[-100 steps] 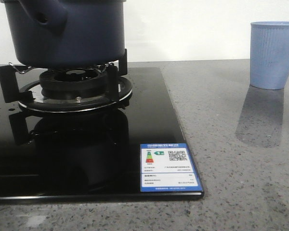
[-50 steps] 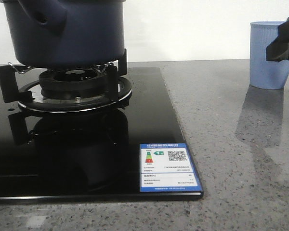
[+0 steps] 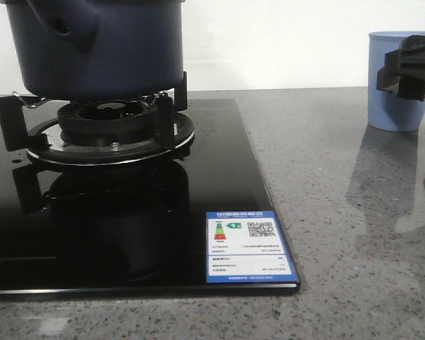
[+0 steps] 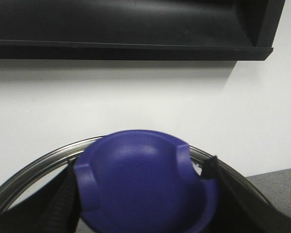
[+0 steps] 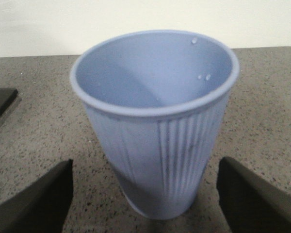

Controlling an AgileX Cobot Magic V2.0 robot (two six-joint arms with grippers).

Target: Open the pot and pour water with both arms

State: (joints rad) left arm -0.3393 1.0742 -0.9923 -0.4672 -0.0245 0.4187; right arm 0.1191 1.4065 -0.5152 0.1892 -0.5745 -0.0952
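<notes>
The dark navy pot (image 3: 99, 49) with its stubby tube handle (image 3: 64, 25) sits on the gas burner (image 3: 110, 131) at the far left; its top is cut off in the front view. In the left wrist view my left gripper (image 4: 139, 167) is shut on the lid's purple-blue knob (image 4: 145, 189), a finger on each side, with the lid's metal rim (image 4: 34, 167) behind. The light blue ribbed cup (image 3: 397, 113) stands at the far right. My right gripper (image 3: 411, 67) is open in front of it. The right wrist view shows its fingers apart, one either side of the cup (image 5: 155, 121), not touching.
A black glass cooktop (image 3: 127, 227) with a blue and white energy label (image 3: 248, 246) covers the left of the grey speckled counter (image 3: 354, 212). A white wall stands behind. A black shelf or hood (image 4: 136, 29) hangs above the pot.
My right gripper came in from the right edge, where it was out of view earlier, and moved left in front of the cup. The pot and cup have not moved.
</notes>
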